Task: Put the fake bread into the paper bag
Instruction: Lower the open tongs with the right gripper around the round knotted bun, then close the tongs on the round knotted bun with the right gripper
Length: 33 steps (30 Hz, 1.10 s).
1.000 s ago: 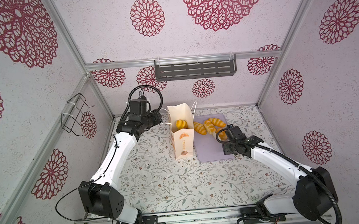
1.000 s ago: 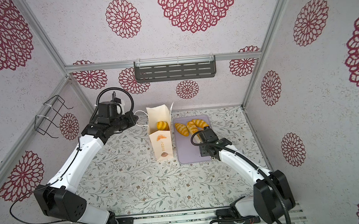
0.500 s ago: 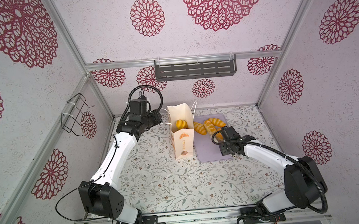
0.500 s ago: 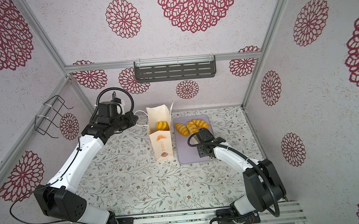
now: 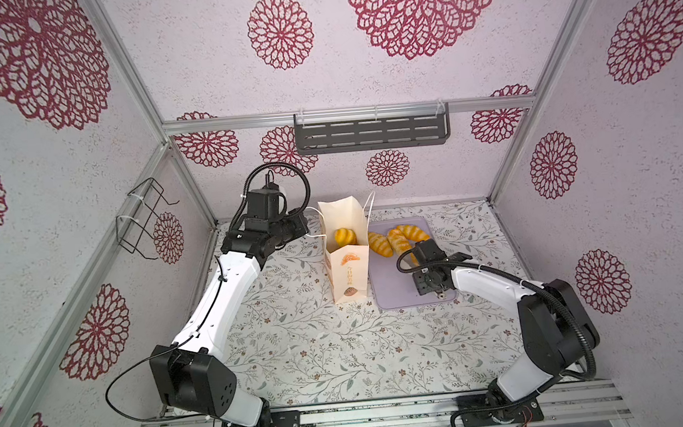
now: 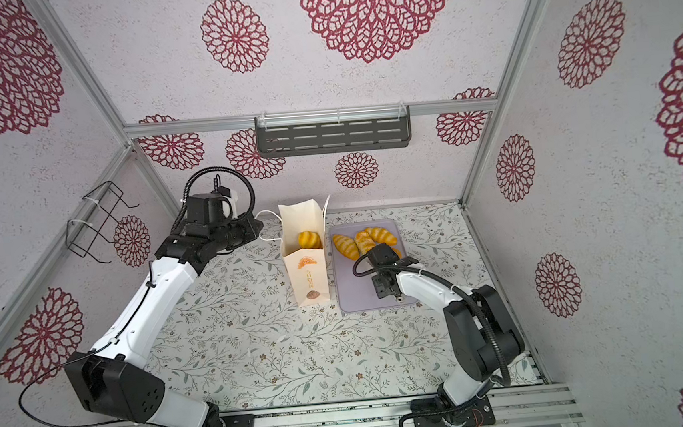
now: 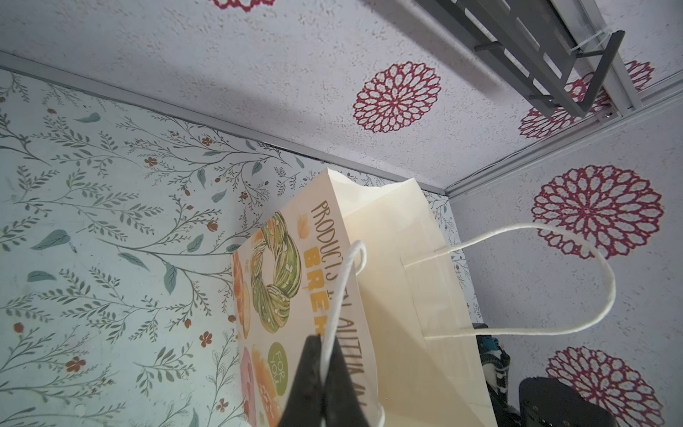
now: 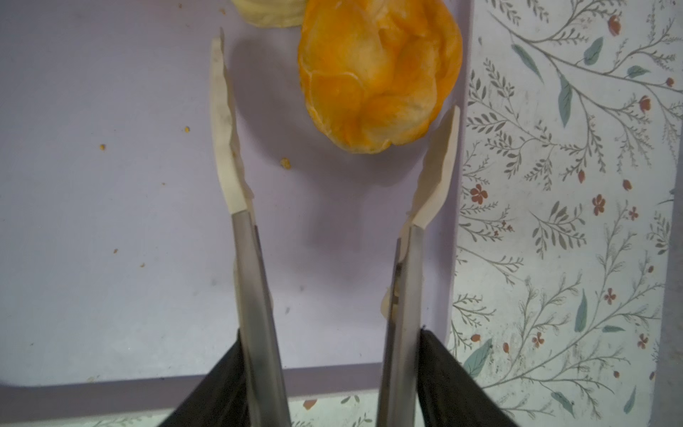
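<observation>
1. The paper bag [image 5: 346, 264]: matt cream paper, creased.
2. Its cord handle [image 7: 554, 229]: white twisted cord.
3. The fake bread [image 8: 377, 74]: glossy orange, wrinkled skin.
4. The tray [image 8: 111, 222]: smooth, matt lilac plastic.
5. Fingers [image 8: 255, 281] of the right gripper [image 8: 338, 85]: dull grey metal, matt cream tips.
6. The walls [image 5: 432, 174]: rough, grainy.

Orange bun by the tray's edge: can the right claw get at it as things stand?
Probably yes. The right claw is open over the lilac tray, with the orange bun just ahead, partly between its tips, nothing blocking. The bun sits nearer one tip, so centring may help.
</observation>
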{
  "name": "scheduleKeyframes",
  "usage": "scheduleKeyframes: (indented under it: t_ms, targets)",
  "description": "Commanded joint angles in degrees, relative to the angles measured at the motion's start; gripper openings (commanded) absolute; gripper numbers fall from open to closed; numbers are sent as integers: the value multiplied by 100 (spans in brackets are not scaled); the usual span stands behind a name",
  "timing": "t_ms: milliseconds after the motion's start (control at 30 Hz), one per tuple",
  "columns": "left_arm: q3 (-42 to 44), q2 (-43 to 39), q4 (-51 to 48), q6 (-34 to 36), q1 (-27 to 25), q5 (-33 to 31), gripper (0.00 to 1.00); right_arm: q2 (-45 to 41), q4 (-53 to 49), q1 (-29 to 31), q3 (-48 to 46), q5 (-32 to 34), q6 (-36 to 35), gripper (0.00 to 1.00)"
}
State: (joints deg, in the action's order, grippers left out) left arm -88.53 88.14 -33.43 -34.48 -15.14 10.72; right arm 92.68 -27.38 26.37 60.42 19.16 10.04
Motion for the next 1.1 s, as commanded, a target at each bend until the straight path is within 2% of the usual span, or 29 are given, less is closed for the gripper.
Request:
scheduleKeyframes:
  t_ms: [0, 600, 1067]
  targets:
    - [-50, 43, -1, 91, -51, -27, 0, 20, 151, -54, 221, 247, -99, 66]
    - [-53, 37, -14, 105, -51, -36, 0, 4, 320, -99, 172, 38, -46, 39]
    - [-59, 54, -3, 102, -57, -18, 0, -267, 280, -99, 10, -139, 198, 29]
